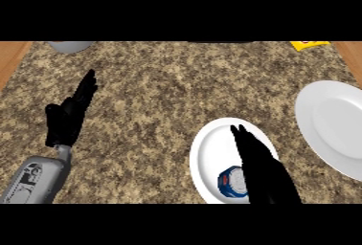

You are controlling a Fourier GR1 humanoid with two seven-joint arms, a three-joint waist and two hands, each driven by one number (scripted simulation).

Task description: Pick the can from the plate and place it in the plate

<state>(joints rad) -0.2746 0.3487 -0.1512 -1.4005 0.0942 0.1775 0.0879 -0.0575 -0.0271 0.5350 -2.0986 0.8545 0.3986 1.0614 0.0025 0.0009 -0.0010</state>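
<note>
Where the speckled stone table runs toward the view's lower edge, a small white plate carries the blue can, which sits in the plate's near part, close to the rim. The right hand lies over this plate with its fingers straight and held close together, pointing away from the robot; its dark edge covers the can's right side, and it cannot be told whether it touches the can. No finger curls round the can.

A second, larger white plate lies to the right, just beside the first and partly cut by the view's edge.

The left hand rests at the left, well apart from both plates, fingers straight and upright, on its grey forearm.

At the far edge stand a grey object on the left and a yellow one on the right, both mostly cropped.
</note>
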